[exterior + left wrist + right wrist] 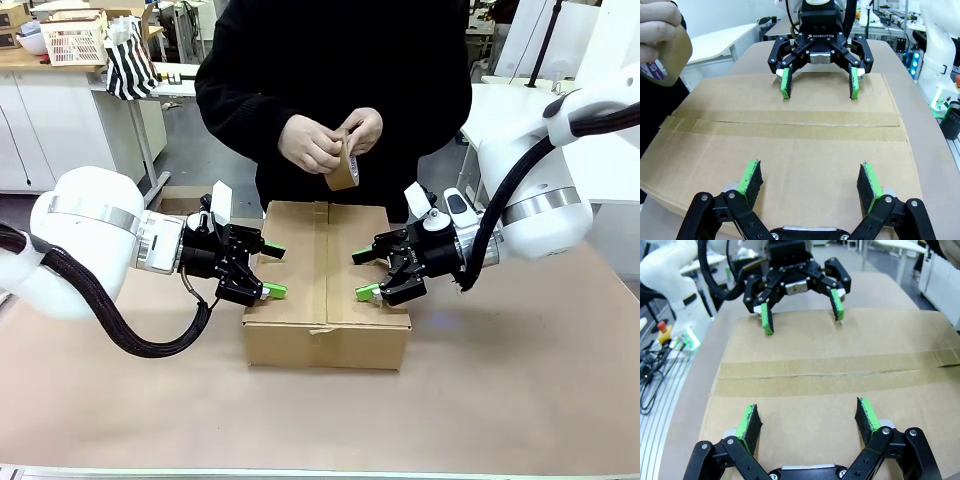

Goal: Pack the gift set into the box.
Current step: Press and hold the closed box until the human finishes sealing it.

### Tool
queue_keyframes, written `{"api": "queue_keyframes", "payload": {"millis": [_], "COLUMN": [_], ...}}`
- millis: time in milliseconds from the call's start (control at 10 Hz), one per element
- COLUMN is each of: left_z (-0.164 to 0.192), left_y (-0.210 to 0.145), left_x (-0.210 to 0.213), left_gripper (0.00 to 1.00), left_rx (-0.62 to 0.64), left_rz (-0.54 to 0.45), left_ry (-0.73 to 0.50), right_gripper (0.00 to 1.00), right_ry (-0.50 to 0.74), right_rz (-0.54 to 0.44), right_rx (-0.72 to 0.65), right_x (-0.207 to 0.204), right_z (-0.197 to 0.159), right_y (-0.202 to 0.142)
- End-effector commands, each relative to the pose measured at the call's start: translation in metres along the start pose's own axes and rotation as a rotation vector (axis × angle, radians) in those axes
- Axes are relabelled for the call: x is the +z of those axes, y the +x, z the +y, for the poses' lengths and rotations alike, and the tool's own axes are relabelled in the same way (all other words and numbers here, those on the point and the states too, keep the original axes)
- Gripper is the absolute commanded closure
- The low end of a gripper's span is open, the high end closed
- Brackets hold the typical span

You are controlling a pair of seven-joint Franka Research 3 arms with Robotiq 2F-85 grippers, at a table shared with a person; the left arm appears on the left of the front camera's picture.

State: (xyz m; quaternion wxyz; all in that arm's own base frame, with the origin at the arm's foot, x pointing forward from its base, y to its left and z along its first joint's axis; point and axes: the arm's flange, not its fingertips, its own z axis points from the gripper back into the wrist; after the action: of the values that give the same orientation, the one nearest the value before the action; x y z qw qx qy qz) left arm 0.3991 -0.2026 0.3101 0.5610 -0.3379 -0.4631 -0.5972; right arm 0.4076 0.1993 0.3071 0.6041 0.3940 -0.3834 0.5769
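Observation:
The box (300,270) stands shut in the middle of the table, its flaps down and a brown tape strip (322,250) along the seam. My left gripper (275,271) hovers open over the box's left half, nothing between its green pads. Facing it over the right half, my right gripper (362,275) is open too. In the left wrist view my left gripper (810,185) sits just above the box top (790,160), with the right gripper (819,82) opposite. In the right wrist view my right gripper (809,422) faces the left gripper (802,315) across the taped seam (830,372). The gift set is hidden.
A person in black stands at the far side, both hands on a roll of brown tape (343,165) above the box's far edge; the roll (670,55) also shows in the left wrist view. The brown table (520,390) surrounds the box.

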Motion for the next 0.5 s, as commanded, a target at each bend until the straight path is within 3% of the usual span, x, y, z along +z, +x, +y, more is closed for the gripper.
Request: {"api": "queue_keyframes", "payload": {"millis": [0, 400], "left_z": [-0.0025, -0.0025], "left_y": [-0.0020, -0.0020], "left_x": [0.0007, 0.0007], "left_gripper": [0.00, 0.00], "left_rx": [-0.011, -0.011], "left_rz": [0.010, 0.010], "left_ry": [-0.006, -0.006], "right_gripper": [0.00, 0.00], "right_ry": [-0.007, -0.007], "right_rz": [0.003, 0.003], "right_rx": [-0.003, -0.003], "right_x": [-0.0004, -0.0004], "right_z": [0.0010, 0.0010], "right_y": [-0.0008, -0.0008]}}
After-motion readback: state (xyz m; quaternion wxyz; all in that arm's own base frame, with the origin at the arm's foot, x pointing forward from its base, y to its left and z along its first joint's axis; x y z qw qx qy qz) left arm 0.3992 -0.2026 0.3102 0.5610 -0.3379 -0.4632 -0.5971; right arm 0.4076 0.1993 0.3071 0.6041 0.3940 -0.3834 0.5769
